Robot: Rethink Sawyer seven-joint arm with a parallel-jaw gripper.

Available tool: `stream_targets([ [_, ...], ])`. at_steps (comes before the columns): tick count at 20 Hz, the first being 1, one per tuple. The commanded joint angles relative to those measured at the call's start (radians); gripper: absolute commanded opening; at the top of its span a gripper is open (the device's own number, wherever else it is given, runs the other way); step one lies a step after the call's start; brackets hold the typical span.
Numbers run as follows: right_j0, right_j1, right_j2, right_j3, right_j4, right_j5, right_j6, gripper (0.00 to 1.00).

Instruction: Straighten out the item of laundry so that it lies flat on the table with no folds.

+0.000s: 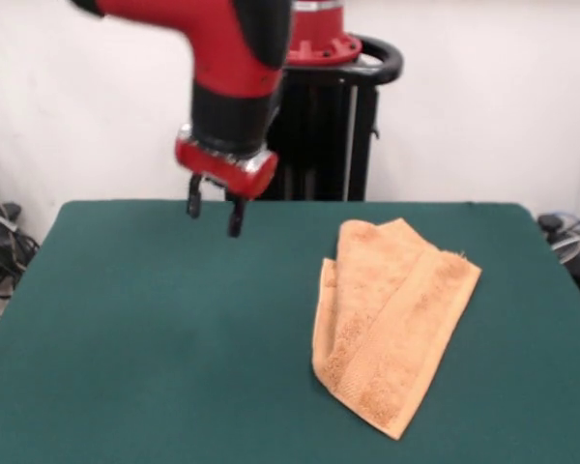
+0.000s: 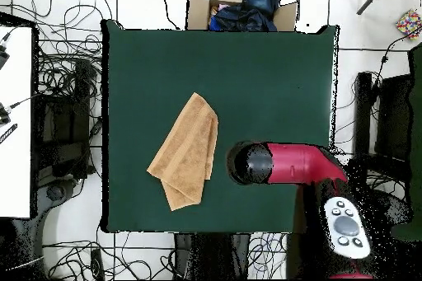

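Light orange terry-cloth hand towel (image 1: 391, 324) lies on the large rectangular table covered in dark green felt-like cloth (image 1: 155, 338), folded over on itself lengthwise into a long narrow shape. In the front view it sits on the right half of the table, running diagonally, upper end toward the far edge, lower corner pointing at the near edge. Several layers show: one flap overlaps along the left side, and a woven band stripe is visible near the lower end. Not flat, folds clearly present.

In the overhead view the towel (image 2: 185, 152) is left of the table's (image 2: 272, 72) centre, again diagonal, with a folded corner at its bottom end.

Red and black robot arm (image 1: 237, 68) comes down on the left side of the front view. Its black gripper (image 1: 215, 211) hangs above the cloth near the far edge, well apart from the towel, nothing between its fingers. The two fingers show a wide gap, almost fully spread, holding nothing. Overhead, the arm (image 2: 280, 164) sits just right of the towel and hides the gripper.

Cardboard box with dark blue fabric (image 2: 243, 7) stands beyond the table's top edge in the overhead view.
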Motion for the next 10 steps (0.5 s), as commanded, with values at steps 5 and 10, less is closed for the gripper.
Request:
stream_targets([
  [5,0.157,-0.103,0.014,0.029,0.074,0.089,0.11,1.0],
  [10,0.198,-0.023,-0.026,0.05,0.135,0.027,0.213,1.0],
])
